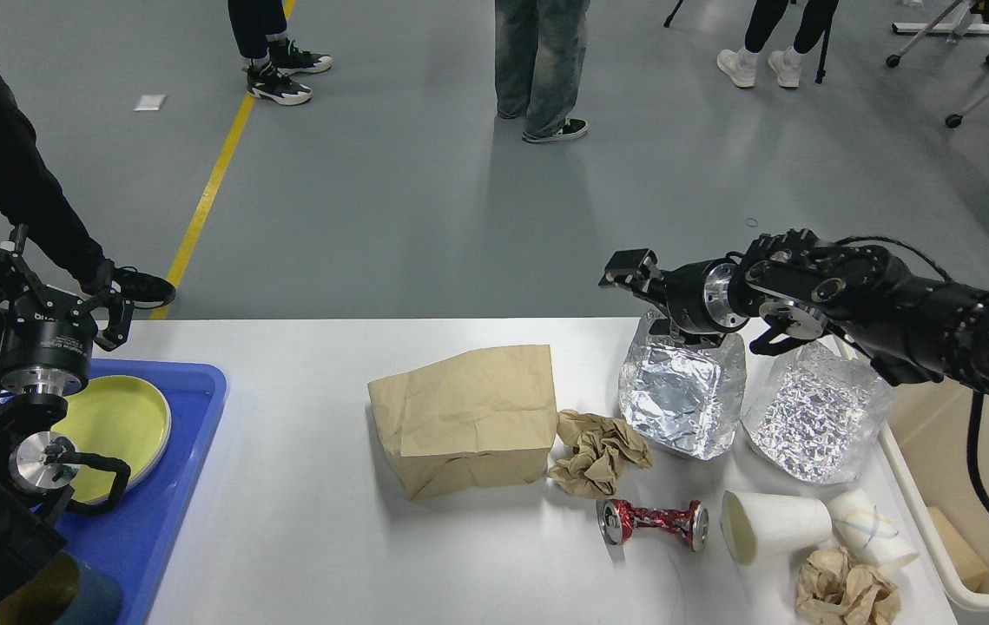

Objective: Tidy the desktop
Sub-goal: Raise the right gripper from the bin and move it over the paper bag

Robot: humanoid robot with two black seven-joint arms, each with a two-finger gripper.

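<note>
In the head view, the white worktop [303, 538] filled the lower part of the picture, reaching from the blue tray [166, 512] at its left end to the beige bin [972, 521] past its right end, with grey floor beyond its far edge. Taking the brown paper bag [465, 418] near the middle as the landmark: a crumpled brown paper wad [598, 451] lay touching its right side, and right of that stood a foil block [681, 395], with a second foil block [820, 421] further right again. In front of the bag and to its right lay a crushed red can [653, 523] on its side, then a white cup [774, 525] on its side, then a second paper cup [872, 529], with another crumpled paper ball [846, 595] nearest the camera beside them. Far to the bag's left, the tray held a yellow plate [116, 417]. The left pincer [51, 291] was held above the tray's far corner, behind the plate, its fingers spread and nothing between them. The right arm reached in from the right edge, level and above the foil blocks; the right pincer [633, 269] pointed toward the left, hanging over the far side of the nearer foil block, well right of the bag, its fingers apart. People's legs [542, 65] stood on the floor beyond the bag.
</note>
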